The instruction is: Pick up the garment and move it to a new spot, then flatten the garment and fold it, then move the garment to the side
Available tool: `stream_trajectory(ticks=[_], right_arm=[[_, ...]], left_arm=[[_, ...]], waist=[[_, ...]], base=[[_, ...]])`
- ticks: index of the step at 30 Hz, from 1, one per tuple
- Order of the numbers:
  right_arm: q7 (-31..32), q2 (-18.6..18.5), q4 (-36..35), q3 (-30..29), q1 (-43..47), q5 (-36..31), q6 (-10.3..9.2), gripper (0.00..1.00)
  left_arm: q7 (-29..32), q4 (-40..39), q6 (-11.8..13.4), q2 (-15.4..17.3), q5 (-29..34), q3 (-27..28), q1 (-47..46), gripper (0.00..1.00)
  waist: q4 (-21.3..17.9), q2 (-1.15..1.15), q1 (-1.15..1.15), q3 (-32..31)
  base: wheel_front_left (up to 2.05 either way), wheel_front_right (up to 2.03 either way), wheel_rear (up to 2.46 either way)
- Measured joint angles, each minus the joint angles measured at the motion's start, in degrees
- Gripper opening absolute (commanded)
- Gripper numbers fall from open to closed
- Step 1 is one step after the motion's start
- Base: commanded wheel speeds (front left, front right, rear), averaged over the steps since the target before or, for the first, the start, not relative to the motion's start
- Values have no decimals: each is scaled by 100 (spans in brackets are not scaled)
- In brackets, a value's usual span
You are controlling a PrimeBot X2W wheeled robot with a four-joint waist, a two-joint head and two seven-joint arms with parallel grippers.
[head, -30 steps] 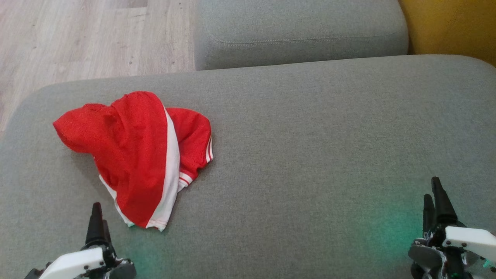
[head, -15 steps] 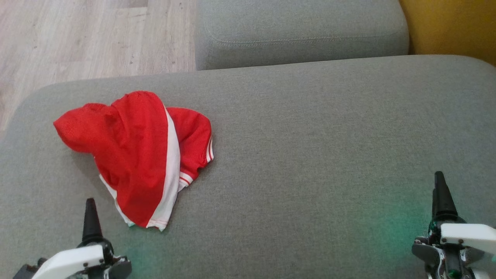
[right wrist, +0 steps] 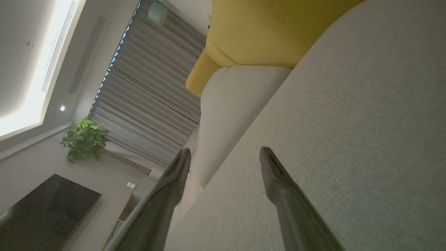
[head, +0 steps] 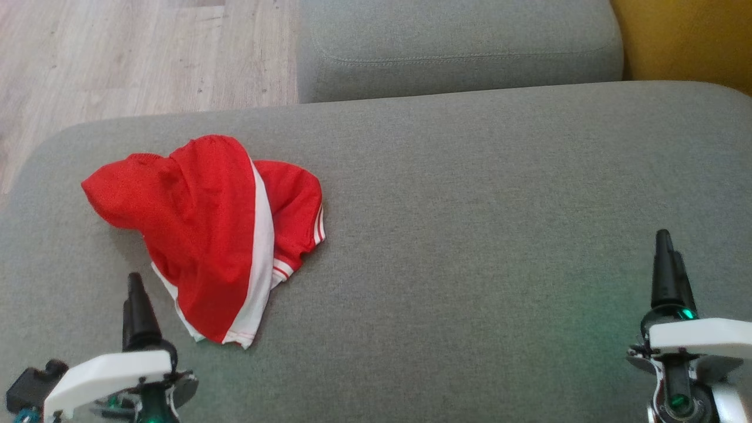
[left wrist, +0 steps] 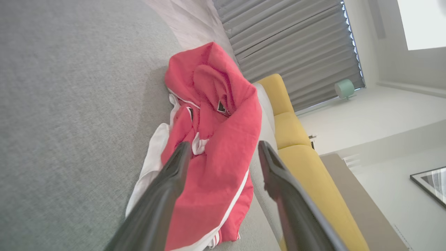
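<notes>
Lying crumpled, the red mesh garment (head: 205, 232) humps on woven grey cushion (head: 470, 235).

A broad grey seat (head: 470, 205) spread wide, with a smaller grey cushion (head: 458, 47) just behind it and a yellow sofa (head: 687, 41) beside that. Pale wood floor (head: 117, 53) lay beyond. Grey curtains (left wrist: 289, 45) hung near a potted plant (right wrist: 83, 139).

One garment (head: 205, 235), two claws (head: 130, 289) (head: 670, 244), two grey cushions (head: 470, 235) (head: 458, 47).

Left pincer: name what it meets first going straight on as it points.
The left pincer would probably meet the garment first; it lies on the grey cushion dead ahead, though depth is unclear.
</notes>
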Motion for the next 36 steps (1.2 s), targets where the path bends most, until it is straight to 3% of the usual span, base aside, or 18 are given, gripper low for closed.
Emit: stream_trajectory(ticks=[21, 36], right_arm=[[-337, 0, -389, 386, 2, -2392, 0, 100], [-565, -1, -559, 523, 3, -3668, 0, 100]], left_arm=[[-339, -502, 312, 7, 2577, -943, -88, 100], [-563, -653, 546, 141, 3873, -1532, -179, 100]], waist=[[11, 0, 0, 80], [-15, 0, 0, 110]], base=[[0, 0, 0], [0, 0, 0]])
